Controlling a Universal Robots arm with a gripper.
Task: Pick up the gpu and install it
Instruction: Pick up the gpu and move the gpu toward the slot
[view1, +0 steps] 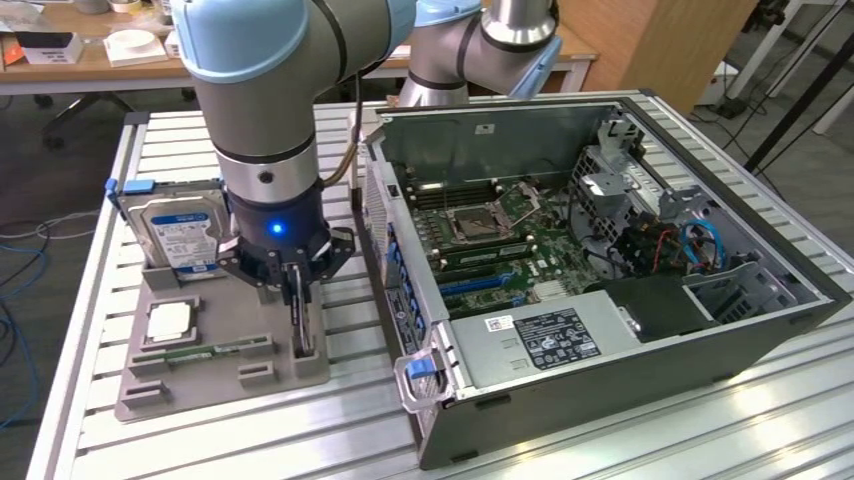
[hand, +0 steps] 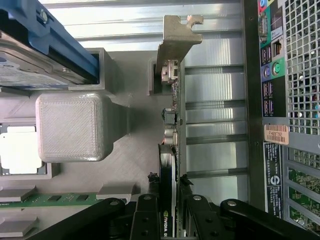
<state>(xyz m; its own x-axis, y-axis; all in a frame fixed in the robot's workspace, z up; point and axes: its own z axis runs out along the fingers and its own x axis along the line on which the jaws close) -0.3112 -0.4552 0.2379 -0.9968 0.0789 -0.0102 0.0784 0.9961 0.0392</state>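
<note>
1. The gpu (hand: 171, 120) stands on edge in the grey tray's (view1: 200, 375) slot, beside the open computer case (view1: 747, 330).
2. The gripper (hand: 168, 190) straddles its top edge; the fingers (hand: 148, 206) look clamped on the card, though contact is hard to confirm.
3. A good pickup, I'd say, needs a square, centred grip, card kept upright.

The bare metal bracket (hand: 176, 37) of the graphics card (hand: 169, 165) is glinting dully, the grey plastic tray (hand: 75, 127) is showing a matt, finely ribbed skin, and the slatted metal table (view1: 694, 430) at the exterior view's lower right is shining smooth.
</note>
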